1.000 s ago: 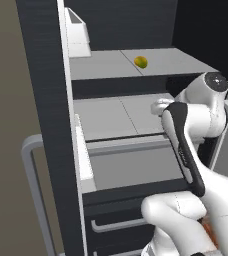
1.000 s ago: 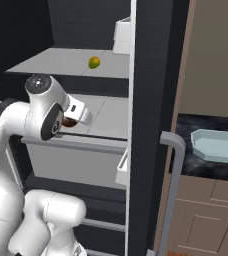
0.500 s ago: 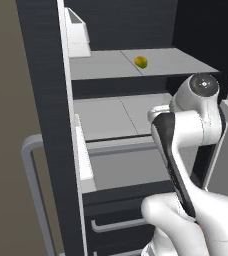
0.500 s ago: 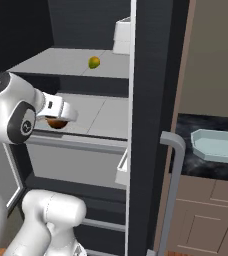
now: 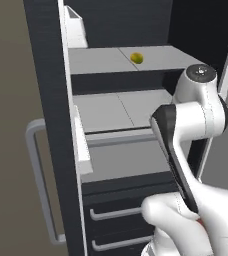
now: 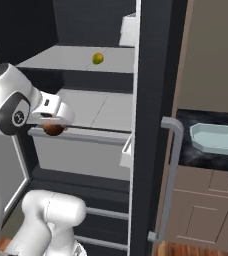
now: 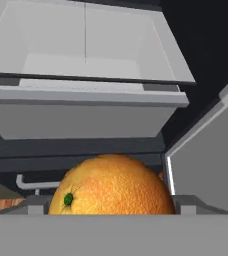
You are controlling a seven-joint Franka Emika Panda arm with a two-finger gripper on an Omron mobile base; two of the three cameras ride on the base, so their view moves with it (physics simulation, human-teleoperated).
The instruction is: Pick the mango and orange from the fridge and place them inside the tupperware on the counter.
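Holding one orange [image 7: 111,185] between its fingers, the gripper [image 6: 53,126] hangs just outside the front edge of the middle shelf of the open fridge [image 6: 151,90]; in the hand view the fruit fills the lower middle of the picture, its small green stem scar turned to the left, and in the right base view it shows as a dark brownish-orange ball tucked under the white hand. The jaws are clamped on this orange, spread wide around it. One mango [image 5: 136,58], small and yellow-green, lies alone on the upper grey shelf [image 5: 106,60], toward the back and well apart from the gripper; the right base view shows it too [image 6: 98,58]. Below that shelf sits a second grey shelf [image 5: 116,107], and under it the front of a grey crisper bin. Two black lower drawers [image 5: 121,215], each with one grey bar handle, sit at the bottom of the fridge. One long grey bar handle [image 5: 38,185] runs down the fridge door at the left of the left base view. Two white door bins [image 5: 76,27] show on that door, one high and one lower. To the right of the fridge, one pale blue tupperware [image 6: 217,139] rests on the black speckled counter [image 6: 186,150] above brown wooden cabinets [image 6: 206,215].
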